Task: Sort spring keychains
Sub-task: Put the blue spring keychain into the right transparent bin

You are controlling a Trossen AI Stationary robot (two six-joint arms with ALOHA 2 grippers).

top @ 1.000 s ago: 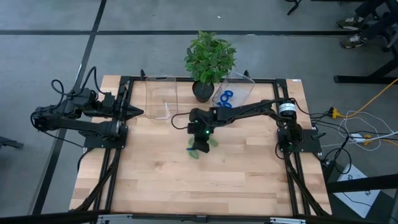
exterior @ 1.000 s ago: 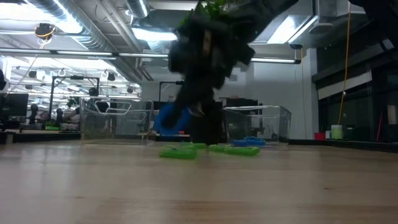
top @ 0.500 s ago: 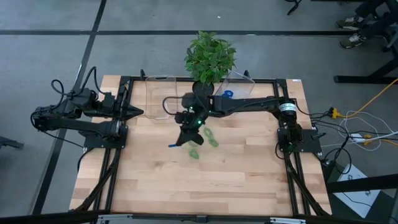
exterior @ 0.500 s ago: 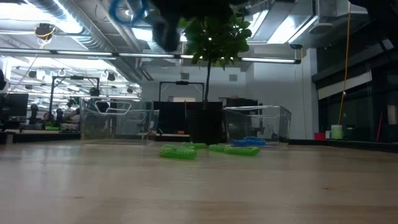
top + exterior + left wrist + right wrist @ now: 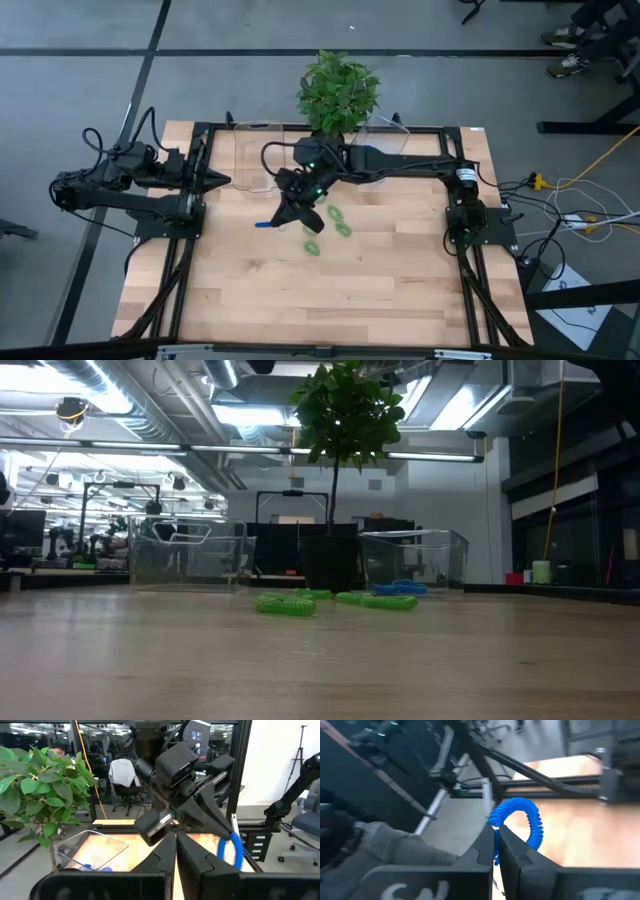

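Wooden table [image 5: 400, 290], right fingers [image 5: 496, 845] pinching blue keychain [image 5: 522, 820]

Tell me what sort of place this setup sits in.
Probably a robotics lab or open workshop: exposed ceiling ducts and strip lights overhead, office chairs and monitors behind the wooden table, and a second arm stand nearby.

One camera looks straight down on the worktop [image 5: 300, 290]; another sits level at its surface; both share the potted plant [image 5: 337, 92].
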